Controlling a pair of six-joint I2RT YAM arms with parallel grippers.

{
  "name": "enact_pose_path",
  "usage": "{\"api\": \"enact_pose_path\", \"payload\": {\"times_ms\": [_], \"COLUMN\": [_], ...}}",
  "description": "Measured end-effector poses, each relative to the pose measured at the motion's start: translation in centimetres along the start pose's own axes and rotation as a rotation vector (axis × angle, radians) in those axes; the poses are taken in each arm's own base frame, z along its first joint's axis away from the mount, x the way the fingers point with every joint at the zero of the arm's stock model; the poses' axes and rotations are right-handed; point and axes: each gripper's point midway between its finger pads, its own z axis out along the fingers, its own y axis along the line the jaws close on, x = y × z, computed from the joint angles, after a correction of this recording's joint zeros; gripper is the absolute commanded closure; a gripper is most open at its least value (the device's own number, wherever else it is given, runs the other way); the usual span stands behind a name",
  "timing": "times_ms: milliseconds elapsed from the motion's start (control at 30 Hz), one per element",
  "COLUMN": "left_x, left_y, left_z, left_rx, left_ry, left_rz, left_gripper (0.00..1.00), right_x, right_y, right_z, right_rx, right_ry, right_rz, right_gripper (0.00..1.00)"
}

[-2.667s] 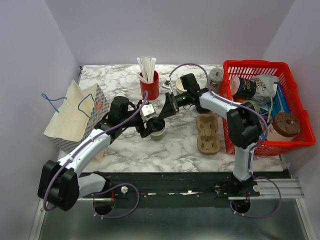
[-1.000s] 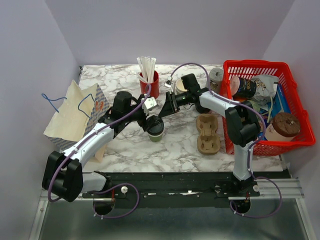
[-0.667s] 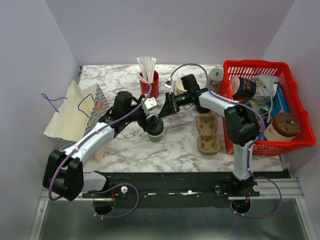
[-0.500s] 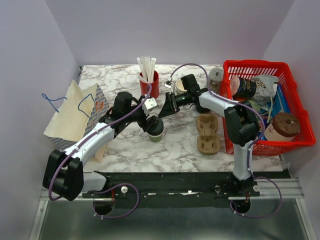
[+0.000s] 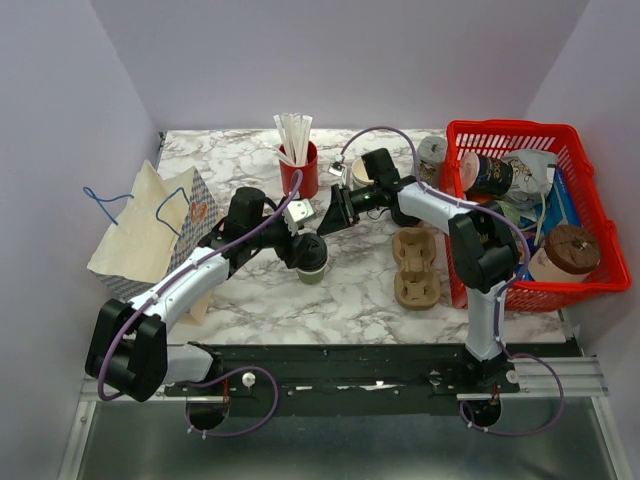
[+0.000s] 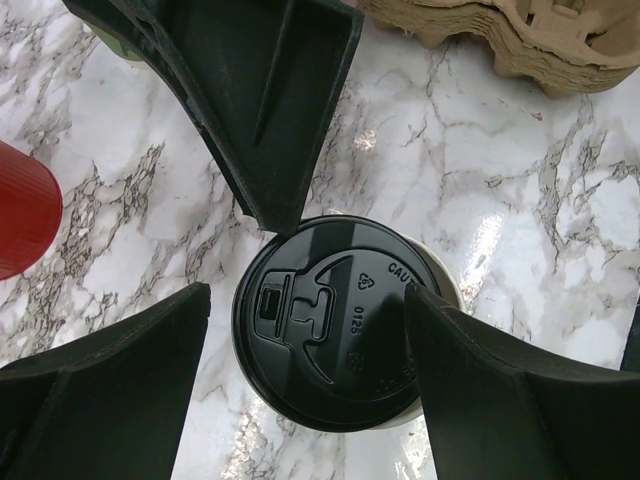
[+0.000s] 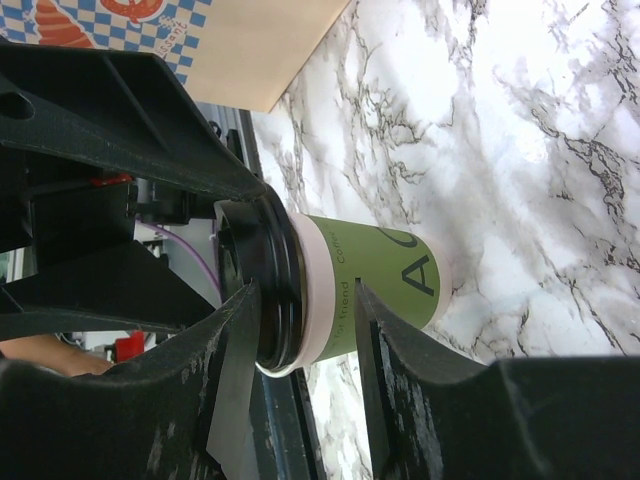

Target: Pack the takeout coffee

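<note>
The takeout coffee cup (image 5: 314, 272), cream with a green band, stands upright on the marble table, left of centre. Its round black lid (image 5: 312, 251) sits on top. In the left wrist view the lid (image 6: 335, 335) lies between the fingers of my open left gripper (image 6: 310, 390), with a gap at the left finger. My left gripper (image 5: 303, 243) hovers over the cup. My right gripper (image 5: 324, 224) is open just behind the cup. In the right wrist view the cup (image 7: 385, 285) shows between the fingers of my right gripper (image 7: 305, 295).
A red cup of white straws (image 5: 298, 170) stands behind the cup. A brown pulp tray (image 5: 415, 265) lies to the right, and beyond it a red basket (image 5: 600, 272) of items. A paper bag (image 5: 150, 225) lies at the left.
Since 2.7 s ago my left arm has shifted a little toward the back, its gripper staying over the cup. Over the last second almost nothing has moved.
</note>
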Motion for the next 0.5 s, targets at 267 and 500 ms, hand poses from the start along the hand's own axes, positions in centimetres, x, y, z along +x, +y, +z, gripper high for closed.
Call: {"api": "enact_pose_path", "payload": {"times_ms": [267,500], "left_x": [0.08,-0.05], "left_y": [-0.51,-0.86], "left_z": [0.02,0.04], "left_rx": [0.022,0.04], "left_ry": [-0.003,-0.009], "left_rz": [-0.02,-0.03], "left_gripper": [0.15,0.16], "right_x": [0.18,0.24], "right_y": [-0.41,-0.54], "right_z": [0.04,0.05], "right_rx": [0.016,0.02], "right_ry": [-0.001,-0.001], "right_rz": [0.002,-0.002], "right_gripper": [0.48,0.48]}}
